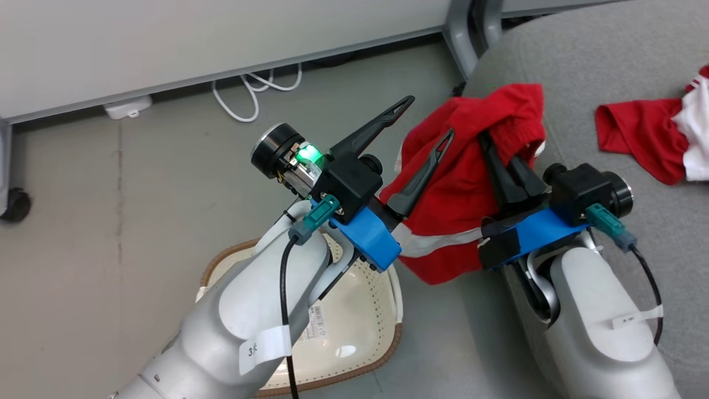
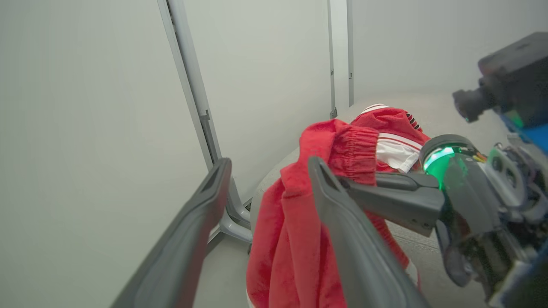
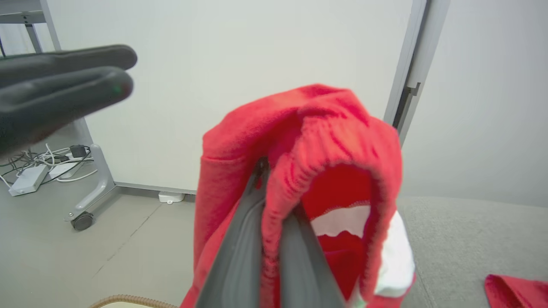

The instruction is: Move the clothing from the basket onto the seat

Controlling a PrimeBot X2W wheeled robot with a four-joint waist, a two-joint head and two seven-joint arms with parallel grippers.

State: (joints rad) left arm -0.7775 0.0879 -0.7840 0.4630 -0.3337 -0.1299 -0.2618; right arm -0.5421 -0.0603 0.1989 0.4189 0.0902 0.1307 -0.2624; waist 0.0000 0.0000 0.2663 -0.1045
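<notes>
While my right fingers (image 3: 237,256) are pinched together on a fold of the shorts (image 1: 454,221) at the elastic waistband, the cloth drapes over their tips and hangs down red, with a white stripe low. Right gripper (image 1: 492,148) holds the shorts in the air at the seat (image 1: 609,72) edge, with part of the cloth over grey cushion and part over floor (image 1: 111,233).

Left gripper (image 1: 422,119) has its fingers spread wide with nothing between them. Its inner finger sits in front of the red cloth, and I can't tell if it touches. Green light (image 1: 308,155) is lit on that wrist.

Jersey (image 1: 637,138) lies crumpled on the seat, to the right, well apart from the shorts. Basket (image 1: 394,346) is on the floor just beside the seat, under my left forearm, with a barcode label (image 1: 316,321) on its bottom. White cables (image 1: 249,94) are by the wall beyond.
</notes>
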